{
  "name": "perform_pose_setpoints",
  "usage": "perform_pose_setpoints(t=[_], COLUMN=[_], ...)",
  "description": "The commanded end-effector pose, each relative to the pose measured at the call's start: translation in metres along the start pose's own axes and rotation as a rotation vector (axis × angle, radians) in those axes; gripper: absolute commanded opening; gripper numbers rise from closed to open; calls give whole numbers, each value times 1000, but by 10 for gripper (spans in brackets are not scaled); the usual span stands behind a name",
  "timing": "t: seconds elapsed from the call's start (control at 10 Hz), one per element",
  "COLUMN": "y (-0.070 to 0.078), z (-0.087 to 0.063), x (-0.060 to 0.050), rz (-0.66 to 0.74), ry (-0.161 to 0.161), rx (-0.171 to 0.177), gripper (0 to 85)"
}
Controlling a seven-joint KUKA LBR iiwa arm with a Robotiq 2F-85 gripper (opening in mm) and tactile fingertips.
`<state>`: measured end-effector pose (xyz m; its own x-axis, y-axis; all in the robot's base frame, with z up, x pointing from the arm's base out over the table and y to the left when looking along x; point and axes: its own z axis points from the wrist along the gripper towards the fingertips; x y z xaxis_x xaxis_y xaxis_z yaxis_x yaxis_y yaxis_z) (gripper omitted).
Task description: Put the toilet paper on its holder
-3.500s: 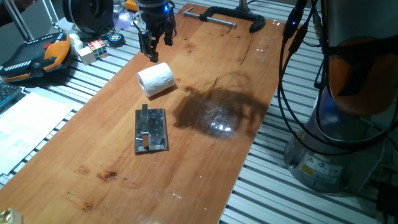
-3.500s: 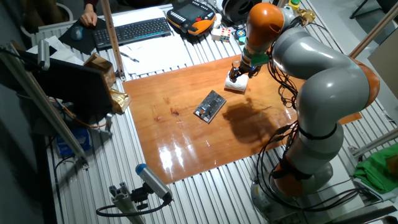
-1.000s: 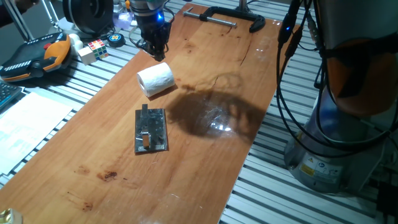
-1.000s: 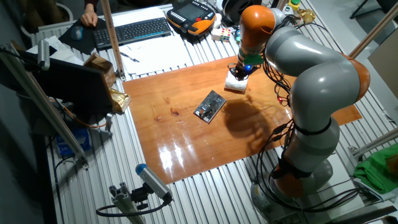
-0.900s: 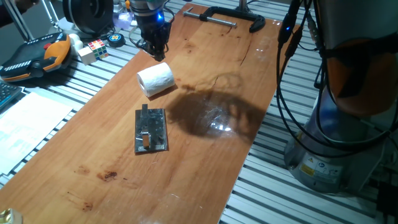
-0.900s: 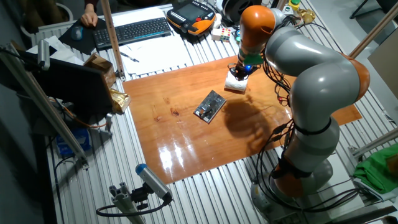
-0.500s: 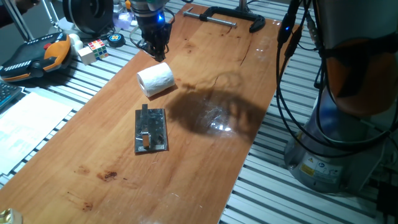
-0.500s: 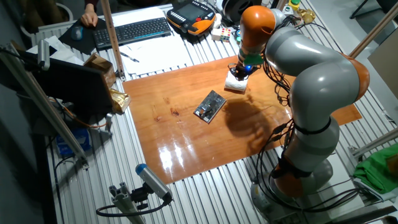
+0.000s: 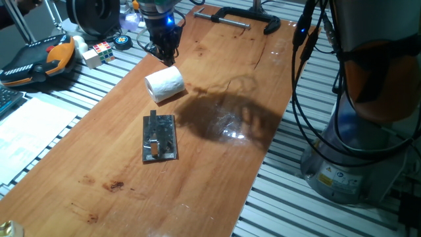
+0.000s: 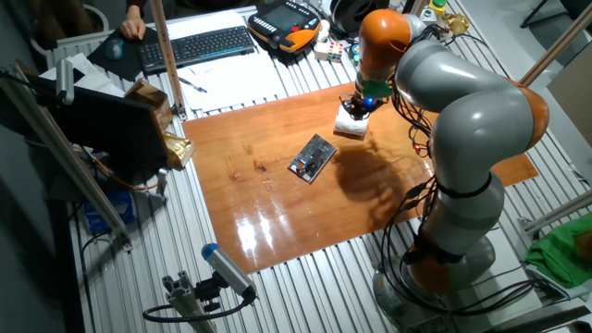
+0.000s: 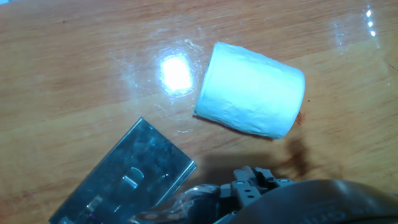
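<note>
The toilet paper (image 9: pixel 164 84) is a white roll lying on its side on the wooden table; it also shows as the toilet paper (image 10: pixel 350 124) and the toilet paper (image 11: pixel 252 98). The holder (image 9: pixel 160 137), a grey metal plate with a short peg and an orange-brown bit, lies flat a little nearer than the roll, seen too as the holder (image 10: pixel 313 157) and the holder (image 11: pixel 124 183). My gripper (image 9: pixel 166 58) hangs just behind and above the roll's far end, not touching it. Its fingers are shut and hold nothing.
A black clamp (image 9: pixel 243 18) lies at the table's far end. A colour cube (image 9: pixel 99 52) and an orange-black pendant (image 9: pixel 36 59) sit left of the table edge. A keyboard (image 10: pixel 199 44) lies beyond. The robot base (image 9: pixel 355 131) stands to the right.
Since 3.5 s ago the hand has turned about its axis and shifted slightly toward the roll. Over the last second the hand moved only slightly; roll and holder stayed put.
</note>
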<state>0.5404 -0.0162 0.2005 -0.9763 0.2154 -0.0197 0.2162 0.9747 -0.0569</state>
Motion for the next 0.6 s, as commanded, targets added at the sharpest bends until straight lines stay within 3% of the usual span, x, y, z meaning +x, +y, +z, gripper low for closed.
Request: perform_pose_setpoints(t=[0.0, 0.5], y=[0, -1], z=[0, 2], x=[0, 1], rz=[3, 6], ry=[0, 4], rx=[2, 4], gripper=[7, 7])
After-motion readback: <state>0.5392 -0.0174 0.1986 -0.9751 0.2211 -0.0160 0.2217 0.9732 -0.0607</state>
